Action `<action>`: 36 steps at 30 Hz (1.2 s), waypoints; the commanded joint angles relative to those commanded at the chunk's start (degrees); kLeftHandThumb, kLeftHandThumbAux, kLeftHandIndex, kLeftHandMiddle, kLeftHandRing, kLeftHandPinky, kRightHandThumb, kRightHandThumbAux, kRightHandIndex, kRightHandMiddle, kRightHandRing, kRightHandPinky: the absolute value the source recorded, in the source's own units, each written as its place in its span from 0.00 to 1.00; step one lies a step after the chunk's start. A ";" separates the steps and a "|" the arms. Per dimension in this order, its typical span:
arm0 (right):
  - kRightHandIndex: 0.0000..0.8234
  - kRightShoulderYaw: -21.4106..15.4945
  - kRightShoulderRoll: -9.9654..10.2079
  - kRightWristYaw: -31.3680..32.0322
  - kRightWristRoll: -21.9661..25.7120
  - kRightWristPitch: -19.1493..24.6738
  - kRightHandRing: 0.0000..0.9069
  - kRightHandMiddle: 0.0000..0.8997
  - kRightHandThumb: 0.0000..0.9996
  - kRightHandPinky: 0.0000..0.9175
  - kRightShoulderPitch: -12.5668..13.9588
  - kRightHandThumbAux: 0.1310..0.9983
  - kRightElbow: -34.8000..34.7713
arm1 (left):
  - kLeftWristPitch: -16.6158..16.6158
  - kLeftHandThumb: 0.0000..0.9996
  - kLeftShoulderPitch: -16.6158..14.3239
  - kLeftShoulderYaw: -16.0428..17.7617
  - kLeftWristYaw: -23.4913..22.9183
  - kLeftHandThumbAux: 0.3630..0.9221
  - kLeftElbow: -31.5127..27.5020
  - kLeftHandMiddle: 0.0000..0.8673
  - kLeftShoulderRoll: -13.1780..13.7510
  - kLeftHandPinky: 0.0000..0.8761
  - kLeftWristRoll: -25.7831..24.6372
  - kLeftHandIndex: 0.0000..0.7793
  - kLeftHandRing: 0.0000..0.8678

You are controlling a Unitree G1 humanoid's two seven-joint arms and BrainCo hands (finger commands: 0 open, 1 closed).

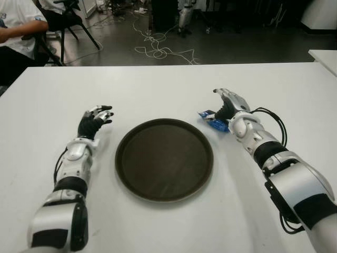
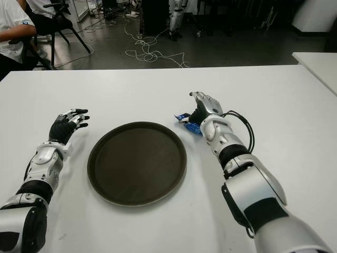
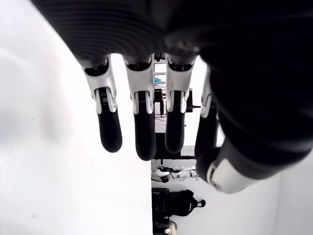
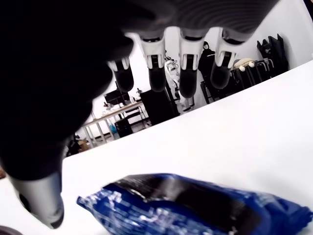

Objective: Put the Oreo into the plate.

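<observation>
The Oreo point(image 1: 213, 122) is a blue packet lying flat on the white table point(image 1: 168, 84), just off the right rim of the round dark plate point(image 1: 118, 158). My right hand point(image 1: 221, 105) hovers over the packet from its right side. In the right wrist view its fingers point(image 4: 188, 78) stretch out above the Oreo point(image 4: 195, 205) and the thumb point(image 4: 39, 196) hangs beside it, open and not gripping. Nothing lies in the plate. My left hand point(image 1: 97, 116) shows left of the plate with its fingers point(image 3: 142, 132) spread and nothing in them.
Beyond the table's far edge, a seated person point(image 1: 18, 26) and a chair point(image 1: 66, 23) are at the back left. Cables point(image 1: 158, 50) trail over the floor. The corner of another white table point(image 1: 324, 55) shows at the right.
</observation>
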 joint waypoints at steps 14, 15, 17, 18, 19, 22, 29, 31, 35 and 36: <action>0.12 0.57 -0.03 -0.48 -0.77 2.47 0.13 0.12 0.00 0.14 -0.10 0.74 0.27 | -0.64 0.67 0.17 -0.22 -0.08 0.64 -0.02 0.32 0.02 0.35 0.28 0.51 0.32; 0.12 0.49 -0.04 -0.64 -0.74 2.41 0.13 0.12 0.00 0.14 -0.05 0.74 0.29 | -0.69 0.67 0.18 -0.23 -0.08 0.64 -0.02 0.32 0.03 0.35 0.33 0.51 0.32; 0.12 0.35 -0.07 -0.87 -0.65 2.26 0.14 0.12 0.00 0.15 0.04 0.75 0.30 | -0.75 0.67 0.22 -0.27 -0.06 0.64 -0.09 0.32 0.04 0.35 0.42 0.51 0.32; 0.12 0.30 -0.08 -0.94 -0.60 2.18 0.14 0.13 0.00 0.15 0.06 0.75 0.30 | -0.76 0.67 0.24 -0.29 -0.04 0.64 -0.14 0.31 0.04 0.35 0.46 0.51 0.32; 0.13 0.22 -0.10 -1.03 -0.53 2.04 0.14 0.13 0.00 0.15 0.10 0.75 0.28 | -0.76 0.67 0.25 -0.32 0.02 0.64 -0.17 0.31 0.05 0.35 0.55 0.51 0.32; 0.13 0.11 -0.13 -1.15 -0.46 1.84 0.15 0.14 0.00 0.16 0.15 0.76 0.26 | -0.74 0.67 0.27 -0.32 0.10 0.65 -0.21 0.31 0.05 0.35 0.71 0.51 0.32; 0.15 -0.45 -0.32 -0.98 0.03 0.89 0.17 0.16 0.00 0.18 0.56 0.79 0.36 | -0.57 0.67 0.41 -0.28 0.14 0.65 -0.41 0.31 -0.01 0.34 0.87 0.51 0.32; 0.15 -0.59 -0.34 -0.83 0.15 0.73 0.17 0.16 0.00 0.17 0.64 0.79 0.43 | -0.51 0.67 0.45 -0.25 0.10 0.65 -0.48 0.31 -0.01 0.34 0.85 0.51 0.32; 0.14 -0.56 -0.23 0.57 0.10 1.34 0.16 0.15 0.00 0.16 0.40 0.78 0.93 | -0.71 0.67 0.45 -0.30 -0.03 0.64 -0.47 0.31 0.05 0.35 0.92 0.51 0.32; 0.14 -0.56 -0.23 0.84 0.08 1.46 0.15 0.14 0.00 0.15 0.35 0.77 1.00 | -0.73 0.67 0.43 -0.31 -0.04 0.64 -0.48 0.31 0.06 0.35 0.94 0.51 0.32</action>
